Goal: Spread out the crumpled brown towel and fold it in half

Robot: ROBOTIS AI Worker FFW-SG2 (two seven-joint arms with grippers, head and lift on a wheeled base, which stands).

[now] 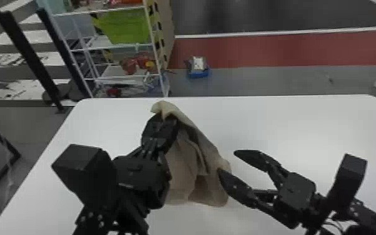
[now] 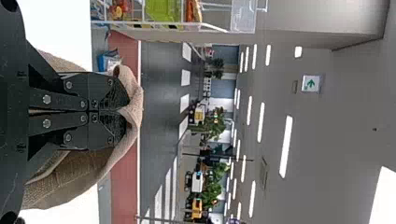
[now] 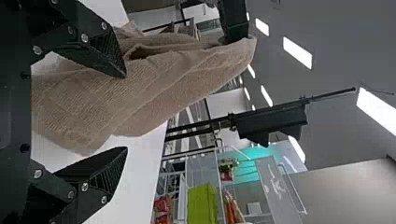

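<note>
Left claw (image 1: 166,117) is pinching the brown towel (image 1: 182,168) tight; right claw (image 1: 227,161) is gaping empty, probably risking grabbing doubled right-side folds.

White table (image 1: 306,125) beneath brown towel (image 1: 181,170)

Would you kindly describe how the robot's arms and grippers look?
The left arm and right arm are black, each carrying a boxy black block. The left gripper and right gripper each have two tapering black fingers with silvery screws; the right one's pads are ridged. Thin dark cables loop by the right arm.
</note>
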